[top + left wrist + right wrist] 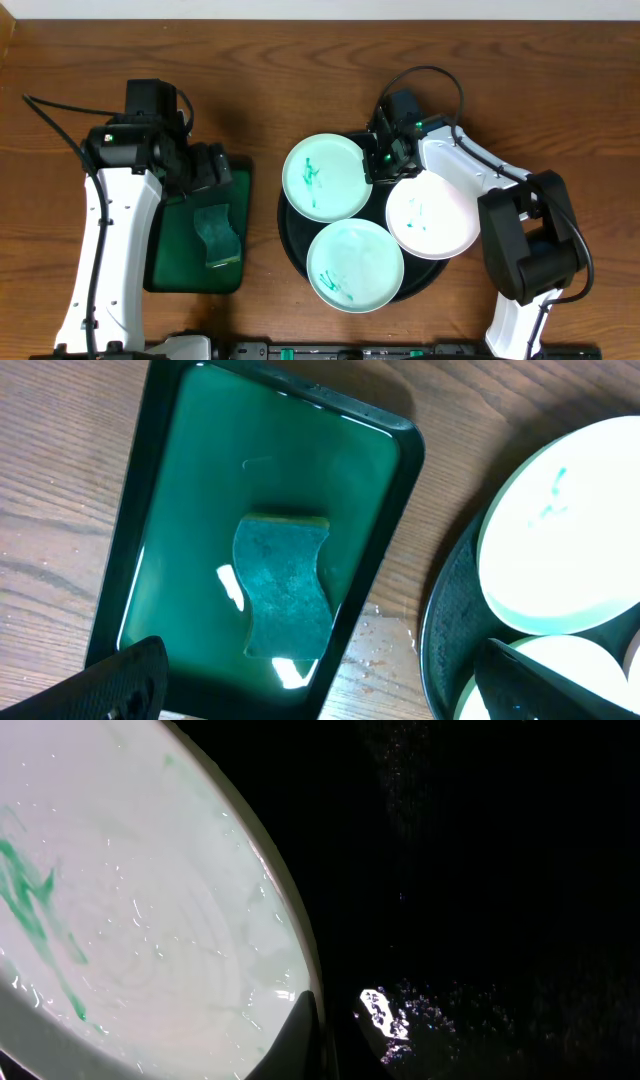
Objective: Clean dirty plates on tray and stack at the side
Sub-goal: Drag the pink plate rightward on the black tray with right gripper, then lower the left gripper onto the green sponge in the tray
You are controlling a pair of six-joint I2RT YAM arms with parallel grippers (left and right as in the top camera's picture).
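The black tray [291,238] holds three plates. A mint plate [323,177] with teal smears sits at the back left. A second smeared mint plate [355,265] sits at the front. The white plate [432,215] with a faint teal smear is at the right. My right gripper [386,165] is shut on the back left mint plate's right rim. In the right wrist view one finger [322,1020] lies over the plate's edge [150,920], above the tray [480,870]. My left gripper [205,170] is open and empty, with its jaws [320,690] over the far end of a green tray.
A green rectangular tray [165,270] lies left of the black tray and holds a teal sponge [218,235], also seen in the left wrist view [285,595]. Water drops lie on the wood [385,635] between the trays. Cables trail behind both arms.
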